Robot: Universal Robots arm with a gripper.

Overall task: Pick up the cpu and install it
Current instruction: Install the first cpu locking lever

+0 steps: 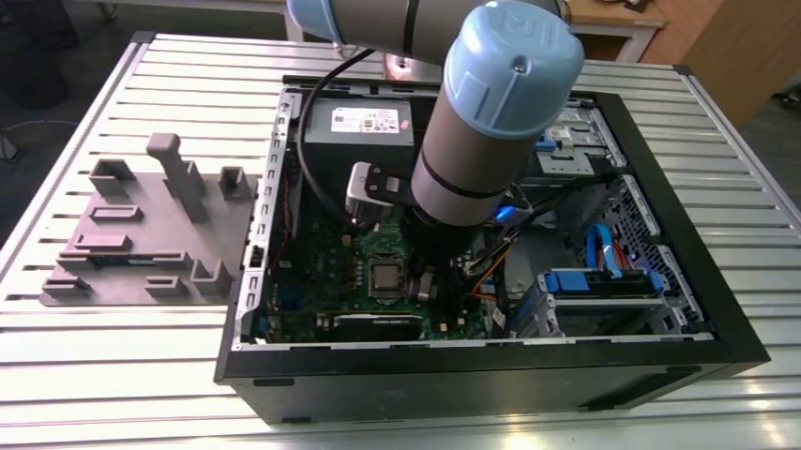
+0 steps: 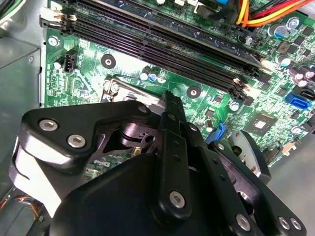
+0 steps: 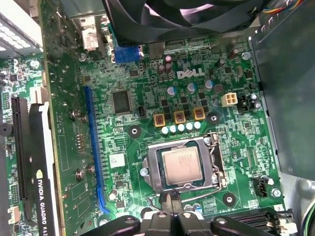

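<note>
The cpu (image 3: pixel 182 164), a small square chip with a shiny silver-grey top, lies flat in its socket on the green motherboard (image 3: pixel 147 98). A silver metal frame (image 3: pixel 217 162) runs around it. In the exterior view the cpu (image 1: pixel 385 276) shows just beside the foot of my arm (image 1: pixel 489 122), inside the open computer case. My gripper (image 3: pixel 171 200) hovers at the socket's edge, a short way from the chip, its black fingers (image 2: pixel 170 105) drawn together and holding nothing. In the second wrist view the gripper body covers the socket area.
A black graphics card (image 3: pixel 42 162) stands along one side of the board, and long memory slots (image 2: pixel 162 44) along another. A black fan (image 3: pixel 172 19) and orange cables (image 2: pixel 266 14) lie close. On the table at the exterior view's left sits a grey fixture plate (image 1: pixel 138 234).
</note>
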